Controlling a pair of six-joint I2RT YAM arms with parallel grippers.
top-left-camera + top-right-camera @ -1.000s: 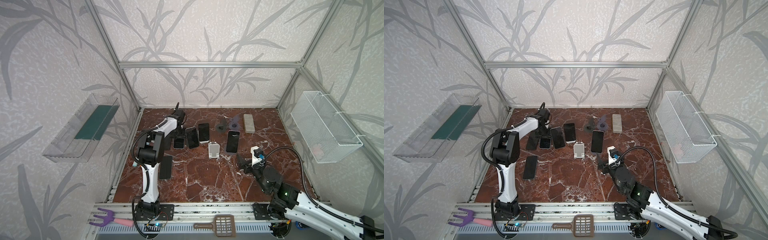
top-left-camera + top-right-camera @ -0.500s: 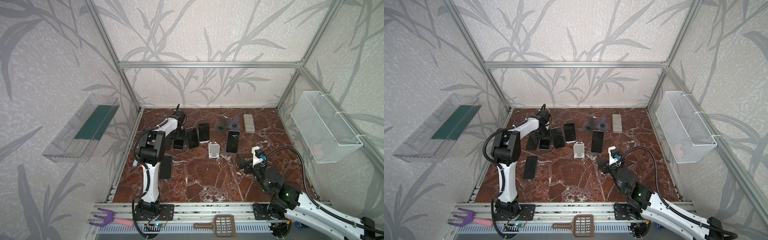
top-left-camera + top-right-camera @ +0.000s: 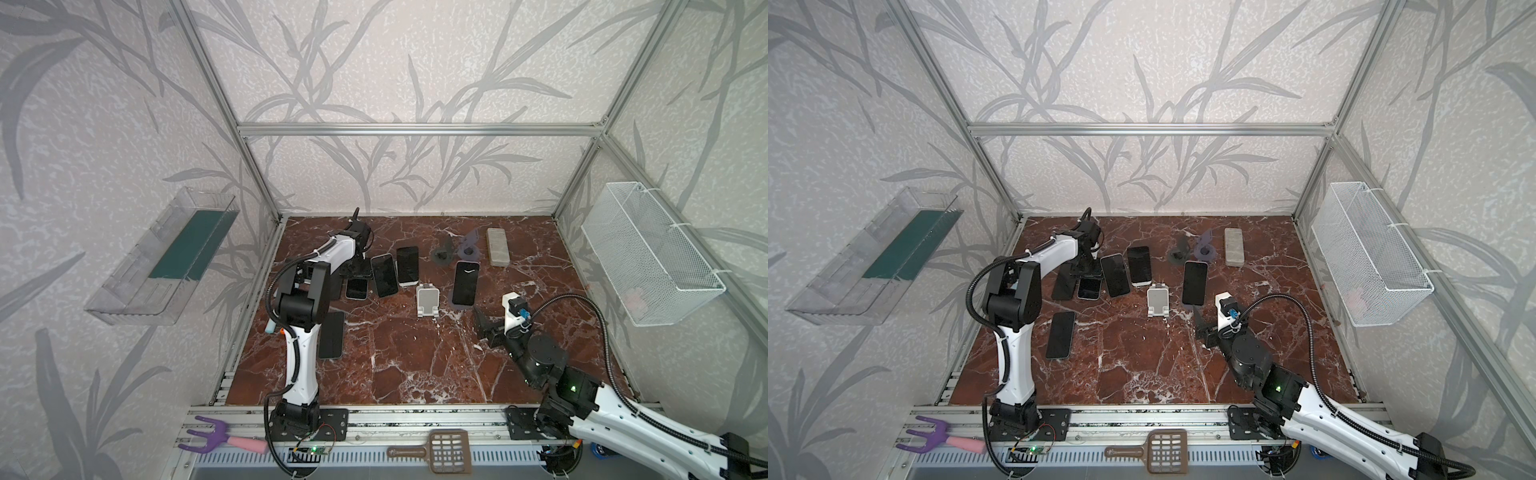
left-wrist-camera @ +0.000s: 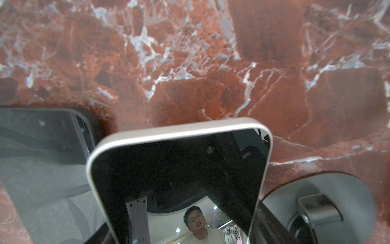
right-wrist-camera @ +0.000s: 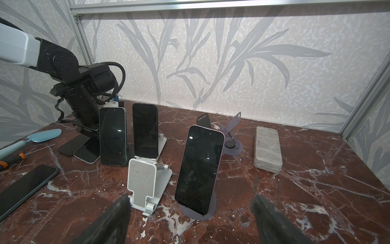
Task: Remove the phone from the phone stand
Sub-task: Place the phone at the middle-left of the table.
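Observation:
Two phones bear on the task. A phone with a pale rim (image 4: 179,169) fills the left wrist view, and dark finger edges press against both its long sides. My left gripper (image 3: 358,272) is shut on this phone at the back left, low over the marble, beside a round grey stand base (image 4: 316,211). A lilac-rimmed phone (image 5: 200,169) leans on a purple phone stand (image 5: 211,209) straight ahead of my right gripper (image 5: 190,221). That gripper is open and empty, a short way in front of the stand, as both top views show (image 3: 484,328) (image 3: 1204,328).
An empty white stand (image 5: 145,181) is left of the lilac phone, and two more phones (image 5: 113,136) (image 5: 145,128) stand propped behind it. A dark phone (image 3: 331,334) lies flat by the left arm. A grey block (image 3: 497,246) and two empty stands (image 3: 442,253) are at the back.
The left arm's elbow has shifted a little. Both grippers stay about where they were, with their jaws unchanged.

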